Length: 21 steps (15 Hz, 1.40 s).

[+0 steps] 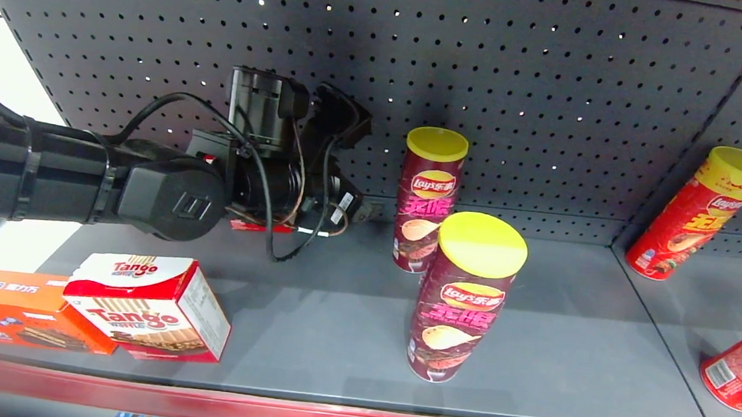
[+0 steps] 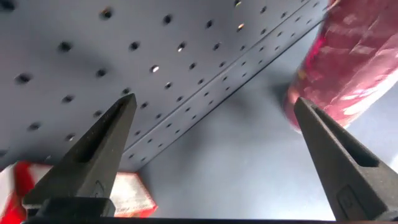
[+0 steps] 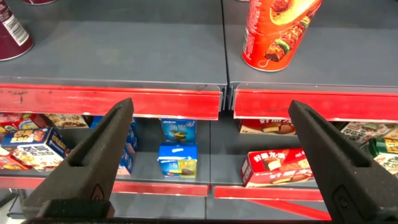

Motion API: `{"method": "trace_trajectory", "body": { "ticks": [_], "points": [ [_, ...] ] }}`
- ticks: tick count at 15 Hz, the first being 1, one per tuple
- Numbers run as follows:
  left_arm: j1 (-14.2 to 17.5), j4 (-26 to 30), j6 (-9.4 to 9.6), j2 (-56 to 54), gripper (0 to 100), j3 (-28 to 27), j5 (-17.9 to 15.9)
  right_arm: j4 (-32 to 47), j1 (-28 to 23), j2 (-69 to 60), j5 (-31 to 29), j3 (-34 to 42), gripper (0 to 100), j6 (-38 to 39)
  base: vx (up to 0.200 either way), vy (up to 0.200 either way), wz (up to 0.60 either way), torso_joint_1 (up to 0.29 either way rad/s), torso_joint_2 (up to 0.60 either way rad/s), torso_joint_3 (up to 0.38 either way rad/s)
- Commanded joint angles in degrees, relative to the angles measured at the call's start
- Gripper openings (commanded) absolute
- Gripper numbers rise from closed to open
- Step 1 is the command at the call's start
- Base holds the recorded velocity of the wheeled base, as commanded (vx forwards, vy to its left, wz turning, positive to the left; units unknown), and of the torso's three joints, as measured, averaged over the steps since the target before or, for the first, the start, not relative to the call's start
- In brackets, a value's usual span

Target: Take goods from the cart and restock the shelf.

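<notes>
Counted on shelf [image 1: 334, 326]: two maroon cans [image 1: 431, 197], two red cans [image 1: 696, 220], two front boxes [image 1: 150, 310]. Left tool [image 2: 214, 102] and right tool [image 3: 211, 104] held open, empty.

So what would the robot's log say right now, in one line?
left gripper: open, empty, deep on shelf | right gripper: open, empty, facing shelf front | front can, back can: upright | Tango box: front left

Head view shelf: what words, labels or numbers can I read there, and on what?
Front maroon can: brand logo, large characters below; fine print too small.
Back maroon can: same logo and characters.
Wafer box: brand name on top and front; side panel too small.
Orange box: characters too blurred.
Red can: logo and characters, blurred.
No numbers or signs readable; brand names left unquoted.
</notes>
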Motion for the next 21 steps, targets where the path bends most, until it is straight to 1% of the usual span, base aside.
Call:
{"method": "trace_trajectory", "body": {
  "ticks": [1,3,5,6,9,14,15,16,17,18,19,21],
  "points": [
    [-0.08,-0.08,0.38,-0.62,100,0.36,0.86,0.08,0.0,0.07,0.1,0.0,100,-0.01,0.0,0.0,0.0,0.0,0.0,0.0],
    [-0.52,-0.43,0.91,1.31,100,-0.17,1.74,-0.01,0.0,0.07,0.1,0.0,100,-0.01,0.0,0.0,0.0,0.0,0.0,0.0],
    [-0.87,-2.45,0.91,2.54,100,-0.34,2.01,-0.01,0.0,0.07,0.02,0.0,100,-0.01,0.0,0.0,0.0,0.0,0.0,0.0],
    [-1.66,-3.51,0.91,3.77,100,-0.52,2.27,-0.01,0.0,0.07,0.02,0.0,100,-0.01,0.0,0.0,0.0,0.0,0.0,0.0],
    [-2.36,-3.68,0.82,5.27,100,-1.4,2.97,0.08,0.0,0.07,0.02,0.0,100,-0.01,0.0,0.0,0.0,0.0,0.0,0.0],
    [-2.19,-3.77,0.38,5.53,100,-1.93,3.15,-0.01,0.0,0.07,0.02,0.0,100,-0.01,0.0,0.0,0.0,0.0,0.0,0.0],
    [-1.92,-3.77,-0.05,4.83,100,-1.49,3.24,-0.01,0.0,0.07,0.02,0.0,100,-0.01,0.0,0.0,0.0,0.0,0.0,0.0],
    [-1.92,-3.95,-1.2,2.72,100,-1.49,4.03,-0.01,0.0,0.07,0.02,0.0,100,-0.01,0.0,0.0,0.0,0.0,0.0,0.0],
    [-2.36,-3.77,-4.19,0.34,100,-1.49,5.96,-0.01,0.0,0.07,0.02,0.0,100,-0.01,0.0,0.0,0.0,0.0,0.0,0.0],
    [-2.8,-3.51,-5.86,-3.44,100,-0.96,6.84,-0.01,0.0,0.07,0.02,0.0,100,-0.01,0.0,0.0,0.0,0.0,0.0,0.0],
    [-2.98,-3.51,-5.94,-5.19,100,-0.17,6.93,0.08,0.0,0.07,0.02,0.0,100,-0.01,0.0,0.0,0.0,0.0,0.0,0.0],
    [-2.98,-3.68,-5.94,-10.64,100,3.52,7.1,-0.01,0.0,0.07,0.02,0.0,100,-0.01,0.0,0.0,0.0,0.0,0.0,0.0]
  ]
}}
